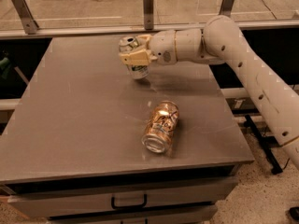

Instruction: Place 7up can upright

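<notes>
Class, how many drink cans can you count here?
2. The 7up can, gripped by the end effector above the table, far centre; the orange-gold can lying sideways nearer front. The arm may hide more.

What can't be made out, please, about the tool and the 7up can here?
- Camera view: the tool, over the far side of the table and shut on the 7up can, covers the can's middle lettering.
- Camera view: whether the can's base touches the table cannot be told; any gap is too small to judge.
- Camera view: the arm runs off the right edge.
</notes>
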Robot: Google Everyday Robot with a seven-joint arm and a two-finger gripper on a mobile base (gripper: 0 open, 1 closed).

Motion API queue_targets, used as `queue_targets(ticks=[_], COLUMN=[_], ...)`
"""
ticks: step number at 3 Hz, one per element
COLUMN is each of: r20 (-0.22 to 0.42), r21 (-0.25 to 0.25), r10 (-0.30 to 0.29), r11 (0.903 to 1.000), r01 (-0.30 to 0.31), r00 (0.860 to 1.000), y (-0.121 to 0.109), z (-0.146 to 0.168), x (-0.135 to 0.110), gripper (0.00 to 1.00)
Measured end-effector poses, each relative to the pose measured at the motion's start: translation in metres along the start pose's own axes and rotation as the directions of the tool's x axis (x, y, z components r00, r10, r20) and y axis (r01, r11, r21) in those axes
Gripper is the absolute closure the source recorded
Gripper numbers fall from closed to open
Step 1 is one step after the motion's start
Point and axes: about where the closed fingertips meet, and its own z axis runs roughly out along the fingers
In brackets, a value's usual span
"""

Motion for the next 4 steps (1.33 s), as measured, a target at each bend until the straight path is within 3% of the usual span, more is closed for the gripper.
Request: queue_targets(ticks=[2,4], r20=[0.058,0.052], r21=[-0.046,-0.021], r10=[-0.019,-0.031], r11=[0.9987,0.9993], r01=[0.022,0.032], r00=[0.998,0.998], y=[0.005,0.006], z=[-0.015,-0.039], x=[0.016,0.020], gripper=[0.59,0.13])
